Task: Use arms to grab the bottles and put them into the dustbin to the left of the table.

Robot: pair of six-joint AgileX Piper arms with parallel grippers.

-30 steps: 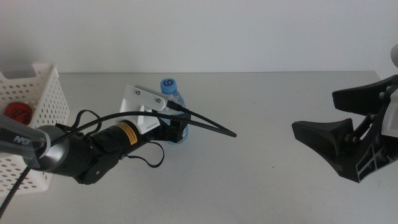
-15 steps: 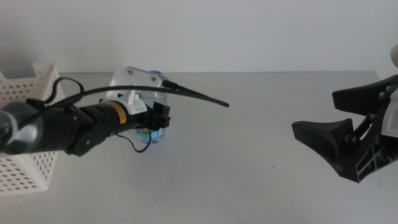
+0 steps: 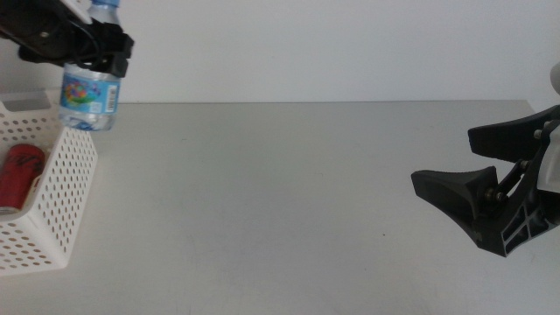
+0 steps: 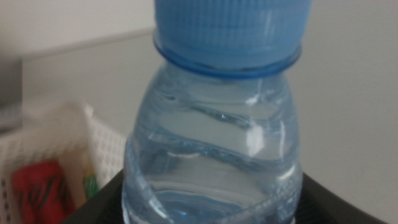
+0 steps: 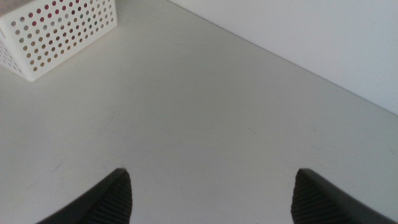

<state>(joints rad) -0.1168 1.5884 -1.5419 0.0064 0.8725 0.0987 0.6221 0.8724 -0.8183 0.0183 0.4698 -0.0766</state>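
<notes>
1. Gripping the water bottle (image 3: 88,94) by its upper body, the left gripper (image 3: 98,48) hangs raised at the far-left of the middle view, jaws shut on the clear plastic below the blue cap (image 4: 231,28); the bottle dangles upright above the dustbin's (image 3: 54,206) far rim.
2. Releasing here risks the bottle striking that rim and tumbling onto the table (image 3: 280,192), since it appears to hang over the edge, not the interior; the red can (image 3: 19,177) already lies inside.
3. The right gripper (image 5: 211,193) waits raised at the right, jaws spread wide, holding nothing.
</notes>
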